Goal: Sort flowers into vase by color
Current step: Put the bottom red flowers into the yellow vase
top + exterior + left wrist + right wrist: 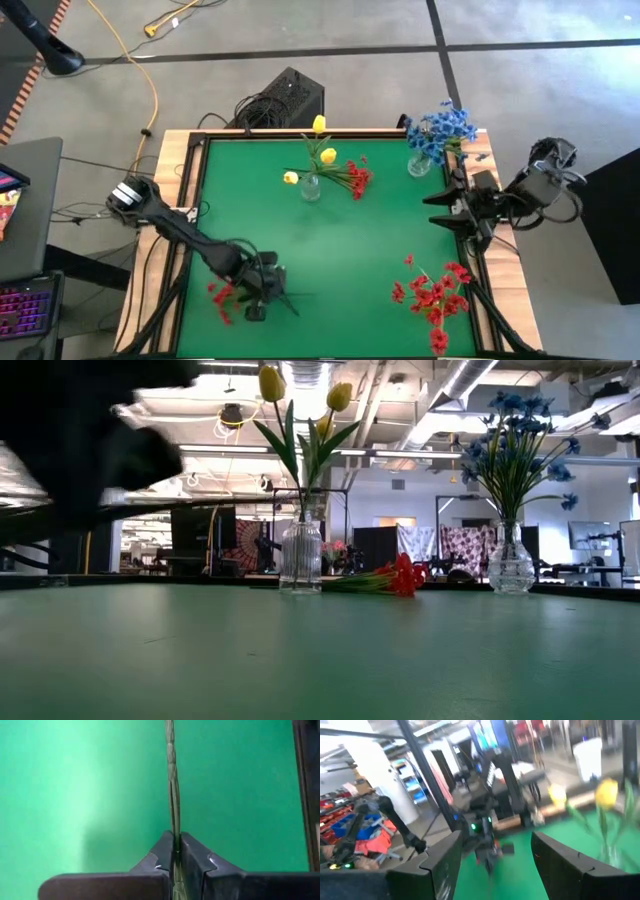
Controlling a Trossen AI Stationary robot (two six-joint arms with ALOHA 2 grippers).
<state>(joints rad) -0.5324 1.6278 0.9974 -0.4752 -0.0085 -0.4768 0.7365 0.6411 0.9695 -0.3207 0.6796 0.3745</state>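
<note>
I have a red sprig [222, 297] in the left gripper [262, 293], near the table's front-left corner. In the high view its blooms spread out on the arm's left side and low over the green mat [330, 250]. The left wrist view shows the thin stem [173, 795] pinched tight between the 2 dark fingers [161, 857], running straight out ahead of them over the mat.

More red sprigs [435, 290] lie loose in a heap at the front-right of the mat, well apart from my gripper. A further bunch of red blooms [356, 177] lies flat on the mat just beside the clear vase [310, 187] in the back middle; the low view shows it resting at that vase's foot [390, 580].

That vase holds the yellow buds [320, 150] upright on their green stems; I count 3 from above, 2 clearly from table height [271, 382]. The blue flowers [440, 130] stand in a second glass vase [419, 165] at the back-right corner.

The right gripper [437, 208] is moving at the right edge of the table, just in front of the blue vase, pointing inward. Its wrist view shows its fingers [442, 862] spread wide with nothing between them, facing across the mat towards the left arm [482, 832].
</note>
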